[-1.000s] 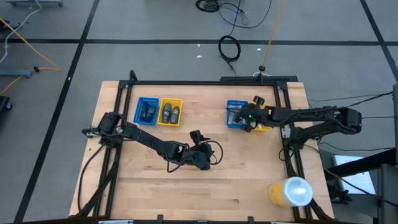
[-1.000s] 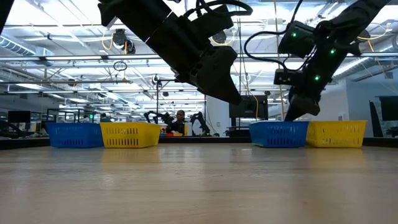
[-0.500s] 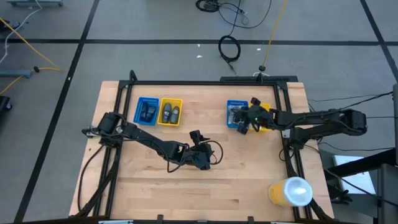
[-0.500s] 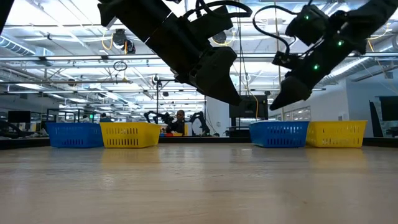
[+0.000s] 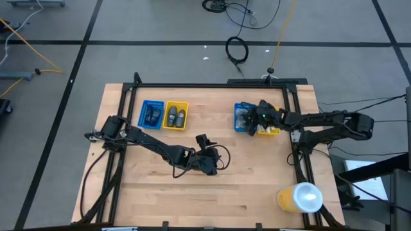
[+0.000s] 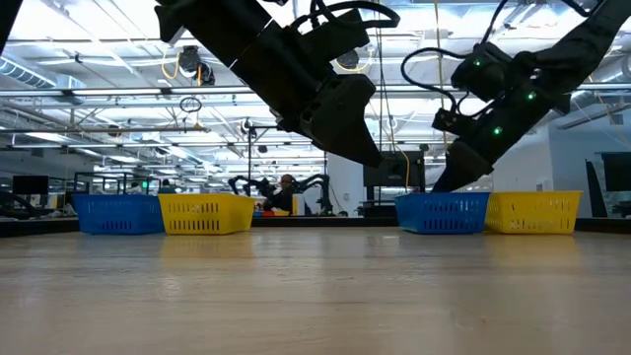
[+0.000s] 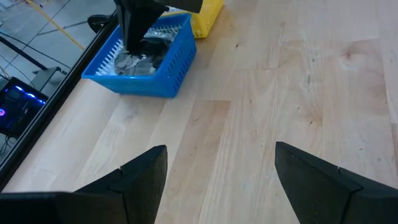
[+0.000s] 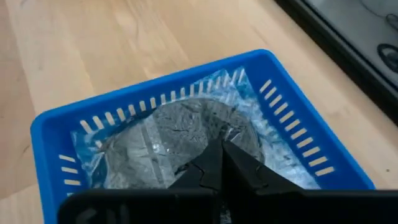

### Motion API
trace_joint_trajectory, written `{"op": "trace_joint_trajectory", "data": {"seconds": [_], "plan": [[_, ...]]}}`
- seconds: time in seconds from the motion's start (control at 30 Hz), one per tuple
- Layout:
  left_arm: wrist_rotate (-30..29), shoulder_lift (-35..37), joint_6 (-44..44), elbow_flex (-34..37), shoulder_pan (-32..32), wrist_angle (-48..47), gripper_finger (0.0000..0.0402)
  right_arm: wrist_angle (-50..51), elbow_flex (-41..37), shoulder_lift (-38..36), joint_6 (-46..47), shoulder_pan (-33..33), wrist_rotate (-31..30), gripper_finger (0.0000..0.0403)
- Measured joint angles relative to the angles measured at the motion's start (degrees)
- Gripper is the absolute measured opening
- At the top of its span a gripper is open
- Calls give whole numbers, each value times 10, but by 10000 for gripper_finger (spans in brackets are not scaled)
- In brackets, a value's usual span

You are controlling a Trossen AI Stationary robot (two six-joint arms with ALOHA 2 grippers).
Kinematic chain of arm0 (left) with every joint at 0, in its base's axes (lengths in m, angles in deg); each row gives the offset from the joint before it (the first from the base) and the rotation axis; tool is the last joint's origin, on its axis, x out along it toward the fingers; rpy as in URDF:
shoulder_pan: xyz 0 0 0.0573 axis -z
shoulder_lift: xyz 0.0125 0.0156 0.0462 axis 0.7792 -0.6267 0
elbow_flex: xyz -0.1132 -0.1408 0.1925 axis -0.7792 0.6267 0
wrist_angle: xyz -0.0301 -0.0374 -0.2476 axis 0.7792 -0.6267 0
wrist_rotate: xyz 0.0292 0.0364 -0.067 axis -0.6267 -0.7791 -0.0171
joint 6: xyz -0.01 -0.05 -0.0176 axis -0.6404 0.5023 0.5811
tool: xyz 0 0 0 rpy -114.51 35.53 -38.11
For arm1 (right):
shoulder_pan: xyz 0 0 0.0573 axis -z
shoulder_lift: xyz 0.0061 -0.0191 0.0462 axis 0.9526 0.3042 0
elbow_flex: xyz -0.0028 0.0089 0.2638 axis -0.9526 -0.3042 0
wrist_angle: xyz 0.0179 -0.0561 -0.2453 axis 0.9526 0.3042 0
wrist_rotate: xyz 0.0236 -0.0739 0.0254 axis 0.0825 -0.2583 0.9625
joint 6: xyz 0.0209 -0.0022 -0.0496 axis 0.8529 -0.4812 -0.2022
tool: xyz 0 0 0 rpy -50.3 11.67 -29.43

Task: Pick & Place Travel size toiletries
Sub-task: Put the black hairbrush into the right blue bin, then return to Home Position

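Left gripper (image 5: pixel 212 168) hovering mid-table, fingers (image 7: pixel 142 180) wide apart, far from blue tray (image 5: pixel 243 118). Right gripper (image 5: pixel 259 119) above that tray, fingers (image 8: pixel 217 165) closed, arm outstretched.

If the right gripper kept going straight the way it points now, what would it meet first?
Most likely the clear-wrapped grey disc lying in the blue tray. The right gripper, jaws shut, points down into that tray right above the wrapping. Whether it already touches the wrap cannot be told.
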Motion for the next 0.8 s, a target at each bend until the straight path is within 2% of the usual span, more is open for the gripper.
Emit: {"op": "trace_joint_trajectory", "data": {"seconds": [0.17,0.3,0.63,0.7,0.8], "plan": [[0,0,0,0,0,-1,292,-14,0,-17,-17,-3,-1,0],[0,0,0,0,0,-5,292,-12,0,-65,-25,-19,-17,0],[0,0,3,0,1,-9,292,101,0,-291,-24,-102,-15,0],[0,0,3,0,1,-9,292,139,0,-343,-1,-109,9,0],[0,0,7,0,1,-9,292,180,-10,-410,15,-110,107,0]]}}
